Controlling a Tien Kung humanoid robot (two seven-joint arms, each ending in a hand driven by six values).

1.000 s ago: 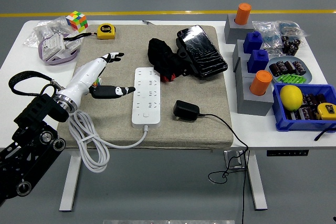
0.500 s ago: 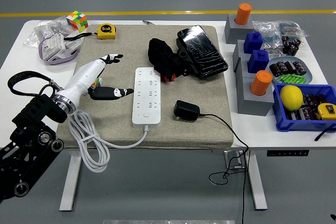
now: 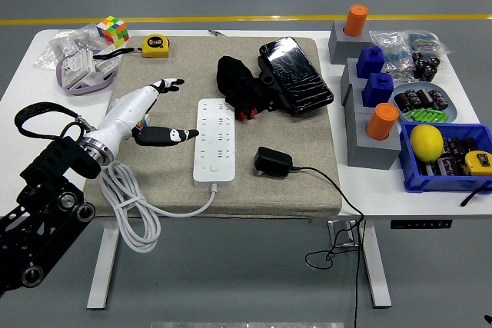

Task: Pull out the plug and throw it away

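White table (image 3: 31, 51) holds a tan mat (image 3: 307, 182). From above, the black plug (image 3: 273, 162) lies out, at 3 o'clock from the power strip (image 3: 215, 139). Left hand (image 3: 150, 113), fingers spread and empty, should reach across, then grip the plug's body.

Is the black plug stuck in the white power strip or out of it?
Out. The black plug lies on the mat beside the power strip, apart from its sockets.
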